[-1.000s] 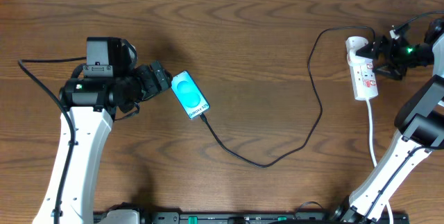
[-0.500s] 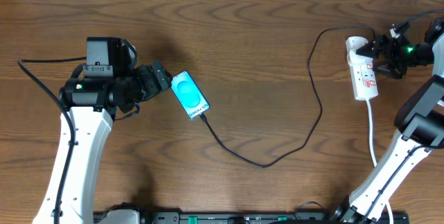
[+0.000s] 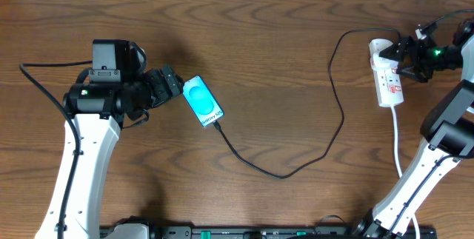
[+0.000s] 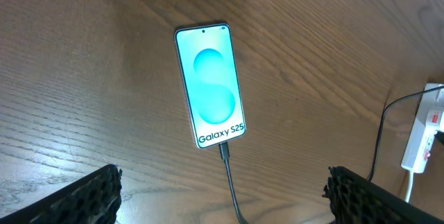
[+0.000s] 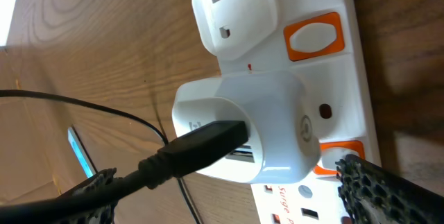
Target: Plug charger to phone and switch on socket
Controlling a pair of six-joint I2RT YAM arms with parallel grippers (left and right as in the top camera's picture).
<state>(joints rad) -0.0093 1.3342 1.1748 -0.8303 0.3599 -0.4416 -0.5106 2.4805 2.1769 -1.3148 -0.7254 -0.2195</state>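
Observation:
The phone (image 3: 202, 100) lies flat on the table, its cyan screen lit (image 4: 210, 85). The charger (image 3: 281, 175), a thin black cable, has its tip in the phone's lower end (image 4: 225, 150). From there it loops right and up to a white adapter (image 5: 243, 127) plugged into the socket (image 3: 389, 76). My left gripper (image 3: 175, 83) hovers just left of the phone, open (image 4: 222, 200). My right gripper (image 3: 405, 57) is open (image 5: 232, 196) over the socket's top end. Its right fingertip (image 5: 388, 189) overlaps the orange switch (image 5: 331, 156) beside the adapter.
A second orange switch (image 5: 316, 38) sits by the vacant outlet at the strip's rounded end. The socket's thick white cord (image 3: 397, 146) trails down toward the right arm's base. A thin black wire (image 3: 44, 83) curves along the left arm.

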